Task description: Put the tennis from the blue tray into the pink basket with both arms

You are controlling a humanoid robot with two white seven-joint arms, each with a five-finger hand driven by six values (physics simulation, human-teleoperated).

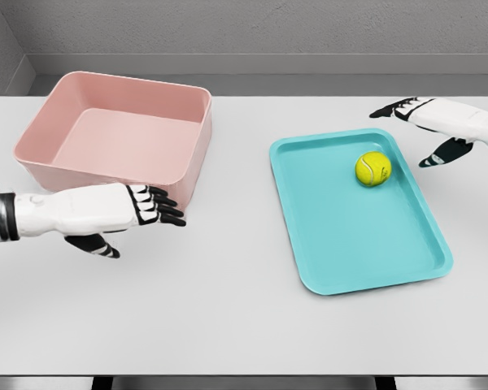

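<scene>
Tennis ball (373,169): yellow, lying loose in the blue tray (342,260), toward its 1 o'clock corner. Right hand (439,122): at 3 o'clock of the ball, just past the tray's far right corner, fingers spread, holding nothing. Pink basket (191,162): at 9 o'clock, well apart from the tray. Left hand (118,213): beside the basket's near wall, fingers extended, empty. White surface (228,325): bare between tray and basket.
</scene>
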